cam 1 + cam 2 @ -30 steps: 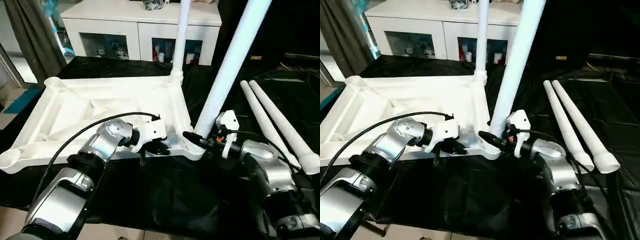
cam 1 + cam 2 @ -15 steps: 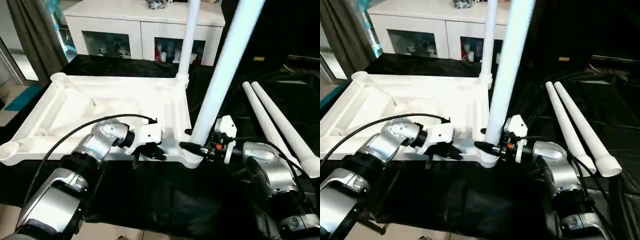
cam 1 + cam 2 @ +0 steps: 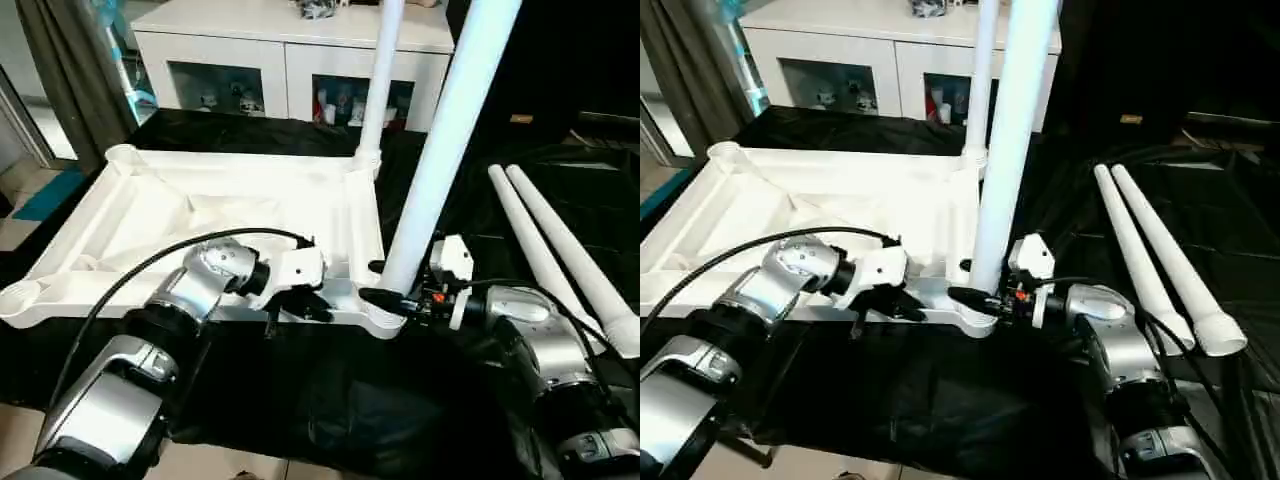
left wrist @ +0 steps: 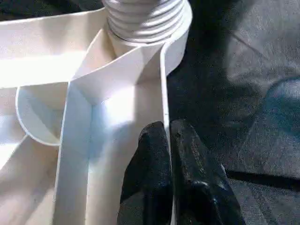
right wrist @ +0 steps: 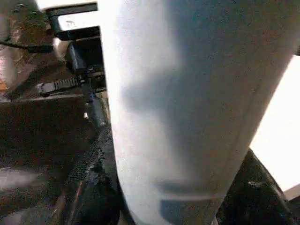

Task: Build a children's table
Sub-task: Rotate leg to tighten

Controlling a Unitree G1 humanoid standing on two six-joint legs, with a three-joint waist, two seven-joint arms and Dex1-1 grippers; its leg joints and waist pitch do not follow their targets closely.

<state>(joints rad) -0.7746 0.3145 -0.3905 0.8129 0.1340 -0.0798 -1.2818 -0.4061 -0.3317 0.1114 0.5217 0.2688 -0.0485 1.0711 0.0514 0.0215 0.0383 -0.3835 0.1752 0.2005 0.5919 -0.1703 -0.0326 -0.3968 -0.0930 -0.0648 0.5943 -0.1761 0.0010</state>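
The children's table lies upside down on black cloth, its ribbed white top [image 3: 150, 215] facing up. One leg [image 3: 378, 80] stands in the far right corner socket. A second leg [image 3: 445, 130] rises from the near right socket [image 3: 385, 318], leaning slightly right. My right gripper [image 3: 388, 290] is shut on this leg's base, with the tube [image 5: 178, 117] between its black fingers [image 5: 93, 168]. My left gripper [image 3: 297, 307] is shut on the top's near rim, just left of that socket. Its fingertips [image 4: 157, 154] pinch the thin wall [image 4: 163, 84]. Two loose legs [image 3: 545, 255] lie to the right.
A white cabinet [image 3: 250, 50] with glass doors stands behind the table top. A dark curtain [image 3: 60, 70] hangs at the far left. Black cloth [image 3: 330, 400] covers the surface towards me. A black cable [image 3: 150, 270] arcs over my left forearm.
The near right leg has tipped more upright in my right gripper. The whole view has shifted a little. My left gripper has stayed on the rim.
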